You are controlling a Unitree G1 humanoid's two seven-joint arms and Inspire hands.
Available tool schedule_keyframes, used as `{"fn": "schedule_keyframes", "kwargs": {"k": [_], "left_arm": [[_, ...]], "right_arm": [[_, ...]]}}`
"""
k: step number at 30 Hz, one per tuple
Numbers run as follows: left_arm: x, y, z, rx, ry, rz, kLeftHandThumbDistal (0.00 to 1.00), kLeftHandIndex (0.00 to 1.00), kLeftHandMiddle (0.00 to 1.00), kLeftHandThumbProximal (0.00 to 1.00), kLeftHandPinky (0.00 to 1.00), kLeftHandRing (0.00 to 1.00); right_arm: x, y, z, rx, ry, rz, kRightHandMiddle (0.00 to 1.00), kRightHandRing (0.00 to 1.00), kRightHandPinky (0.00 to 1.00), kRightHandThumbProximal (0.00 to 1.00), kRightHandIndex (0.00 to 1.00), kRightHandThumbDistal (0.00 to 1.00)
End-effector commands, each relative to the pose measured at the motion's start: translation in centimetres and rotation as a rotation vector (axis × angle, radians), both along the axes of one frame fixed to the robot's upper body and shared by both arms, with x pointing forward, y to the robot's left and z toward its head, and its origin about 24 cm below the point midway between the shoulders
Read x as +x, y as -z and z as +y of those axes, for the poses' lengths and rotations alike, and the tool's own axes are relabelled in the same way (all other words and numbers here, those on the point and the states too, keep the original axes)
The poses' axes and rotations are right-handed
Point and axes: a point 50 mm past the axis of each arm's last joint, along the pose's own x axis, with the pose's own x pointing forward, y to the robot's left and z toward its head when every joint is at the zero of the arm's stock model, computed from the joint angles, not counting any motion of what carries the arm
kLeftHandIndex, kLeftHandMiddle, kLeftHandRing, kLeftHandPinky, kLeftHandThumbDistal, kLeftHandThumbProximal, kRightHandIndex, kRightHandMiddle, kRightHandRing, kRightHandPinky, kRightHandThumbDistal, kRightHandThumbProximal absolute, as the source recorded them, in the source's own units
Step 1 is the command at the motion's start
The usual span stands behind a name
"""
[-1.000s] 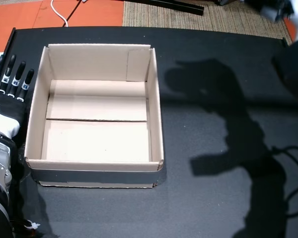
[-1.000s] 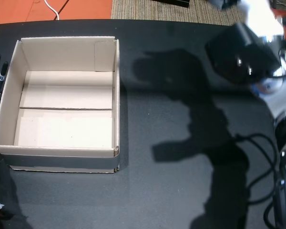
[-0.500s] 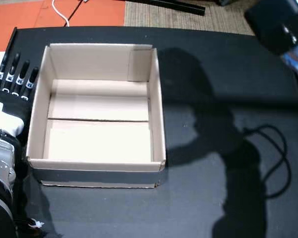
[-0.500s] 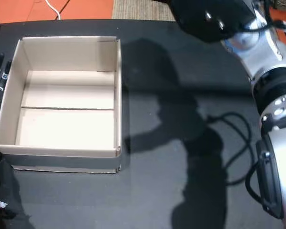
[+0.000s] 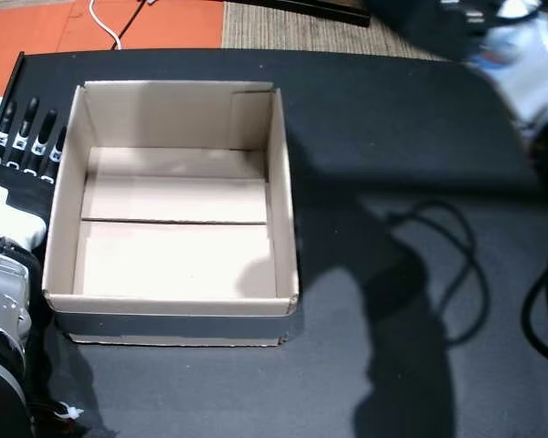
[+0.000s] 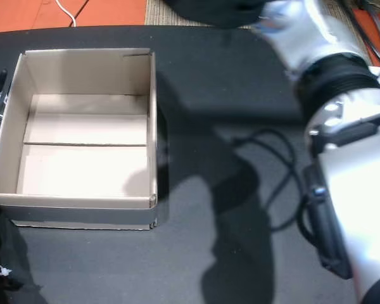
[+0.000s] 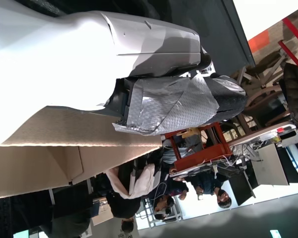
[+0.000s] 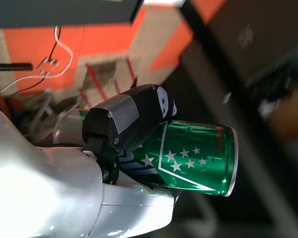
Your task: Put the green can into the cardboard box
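The open cardboard box (image 5: 286,210) stands on the black table, left of centre in both head views (image 6: 152,126); nothing lies inside it. The green can (image 8: 198,158), with white stars on its side, shows only in the right wrist view, where my right hand (image 8: 134,124) is shut on it. In both head views that hand is a dark blur at the top edge (image 5: 420,23) (image 6: 215,9), beyond the box's far right corner. My left hand (image 5: 23,137) rests open beside the box's left wall, fingers straight.
The shadow of a black cable (image 5: 447,265) loops on the table right of the box, under my right forearm (image 6: 342,95). Orange floor and a woven rug (image 5: 283,23) lie past the far table edge. People and desks show in the left wrist view.
My right arm has swung in from the right edge, leftward along the top of the view, toward the box. Its shadow now reaches the box's near right corner. The left hand has not moved.
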Motion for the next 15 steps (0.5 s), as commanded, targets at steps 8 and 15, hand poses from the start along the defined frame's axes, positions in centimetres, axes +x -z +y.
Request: {"fn": "schedule_keyframes", "kwargs": {"k": [8, 15], "left_arm": [[-0.1, 0.4, -0.7, -0.001, 0.015, 0.013, 0.0, 0.41, 0.42, 1.0, 0.83, 0.63], [0.1, 0.3, -0.8, 0.005, 0.02, 0.016, 0.0, 0.39, 0.4, 1.0, 0.82, 0.62]], "right_arm": [[-2.4, 0.5, 6.8, -0.385, -0.148, -0.1, 0.08, 0.16, 0.36, 0.0, 0.06, 0.22], [-2.2, 2.3, 6.9, -0.572, -0.137, -0.077, 0.05, 0.13, 0.37, 0.0, 0.04, 0.18]]}}
